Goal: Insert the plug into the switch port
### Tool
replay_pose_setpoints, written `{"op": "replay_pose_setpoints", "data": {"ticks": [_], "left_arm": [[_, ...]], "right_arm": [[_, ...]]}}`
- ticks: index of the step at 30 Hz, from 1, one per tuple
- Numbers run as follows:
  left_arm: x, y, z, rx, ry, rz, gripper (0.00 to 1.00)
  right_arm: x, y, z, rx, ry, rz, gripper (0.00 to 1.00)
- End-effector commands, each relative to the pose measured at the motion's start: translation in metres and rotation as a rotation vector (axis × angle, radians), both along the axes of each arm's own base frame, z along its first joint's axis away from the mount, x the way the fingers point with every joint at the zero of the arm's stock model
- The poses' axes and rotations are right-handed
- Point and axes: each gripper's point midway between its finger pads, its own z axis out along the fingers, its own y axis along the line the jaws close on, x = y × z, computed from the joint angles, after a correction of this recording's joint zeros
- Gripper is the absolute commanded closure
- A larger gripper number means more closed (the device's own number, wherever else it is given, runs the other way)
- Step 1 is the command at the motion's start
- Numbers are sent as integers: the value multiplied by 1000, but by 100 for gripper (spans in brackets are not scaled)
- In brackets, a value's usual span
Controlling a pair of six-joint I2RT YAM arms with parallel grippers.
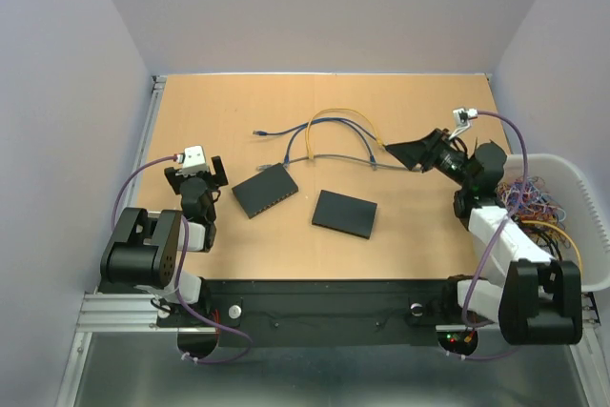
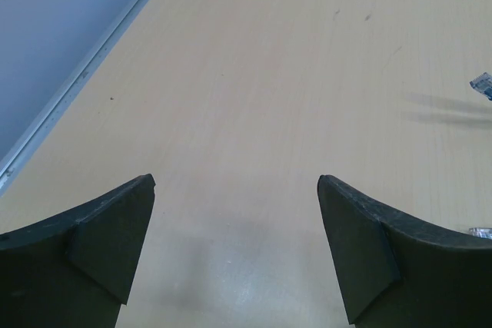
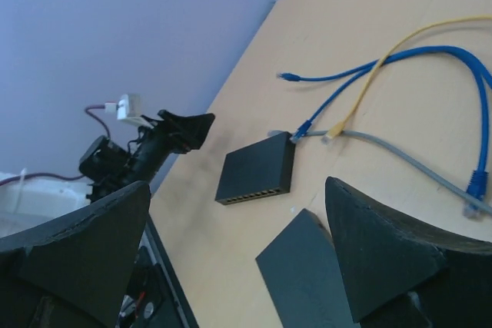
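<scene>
Wood-toned desk [image 1: 238, 111] fills the overhead view. It carries a black rectangular network switch [image 1: 266, 190] left of centre and a flat black rectangular box [image 1: 344, 213] near its right, apart from it. Behind them, blue, yellow and grey network cables [image 1: 329, 135] lie loose on the desk. The grey cable's plug [image 1: 290, 158] lies just beside the switch's far corner. The left end effector [image 1: 195, 178] stands left of the switch, and the right end effector [image 1: 400, 157] hovers by the cables' right end. A white plastic bin [image 1: 589, 226] of tangled wires sits at the far right.

From the left wrist, the left end effector [image 2: 236, 182] is spread wide and grasps nothing. Bare desk shows between its dark fingers [image 2: 108, 243], and a clear plug on a blue cable [image 2: 482, 84] lies at the right edge.

From the right wrist, the right end effector [image 3: 238, 186] is likewise released and empty, well above the desk. The switch [image 3: 257, 163] shows a row of ports [image 3: 247, 196] along its near long side. The grey plug [image 3: 294, 137] lies at its far corner, with a blue plug [image 3: 302, 127] and a yellow plug [image 3: 335, 131] just beyond.
</scene>
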Motion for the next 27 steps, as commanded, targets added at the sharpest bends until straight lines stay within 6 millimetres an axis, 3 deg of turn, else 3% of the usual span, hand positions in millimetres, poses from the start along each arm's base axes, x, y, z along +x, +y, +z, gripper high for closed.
{"op": "replay_pose_setpoints", "data": {"ticks": [1, 2, 5, 6, 7, 8, 9, 14, 18, 19, 20, 22, 23, 27], "left_arm": [[11, 1, 84, -16, -323, 9, 1], [11, 1, 84, -16, -322, 9, 1], [11, 1, 83, -16, -322, 11, 1], [11, 1, 84, -16, -322, 9, 1], [11, 1, 84, -16, -323, 9, 1], [11, 1, 83, -16, -322, 11, 1], [11, 1, 83, -16, -322, 9, 1], [11, 1, 83, -16, -322, 9, 1], [11, 1, 83, -16, -320, 11, 1], [12, 0, 83, -14, -318, 6, 1], [12, 0, 83, -16, -319, 4, 1], [12, 0, 82, -14, -317, 6, 1], [12, 0, 83, -14, -318, 5, 1], [12, 1, 84, -16, -320, 7, 1]], "right_arm": [[-33, 5, 46, 58, -76, 40, 0], [-31, 1, 46, 106, -33, -9, 0], [-36, -10, 7, 326, 222, -118, 0], [-47, -5, 22, 347, 127, -60, 0], [-53, -3, 7, 375, 175, -35, 0], [-60, 0, 14, 393, 137, 3, 0], [-59, 1, 7, 389, 162, 9, 0], [-61, -3, 4, 346, 110, -36, 0], [-49, -23, 1, 89, 32, -263, 0], [-51, -23, -13, 24, 94, -277, 0], [-43, -33, 3, -64, 28, -336, 0], [-40, -40, 2, -145, 61, -369, 0], [-40, -43, -6, -163, 112, -386, 0], [-44, -42, -1, -142, 157, -391, 0]]}}
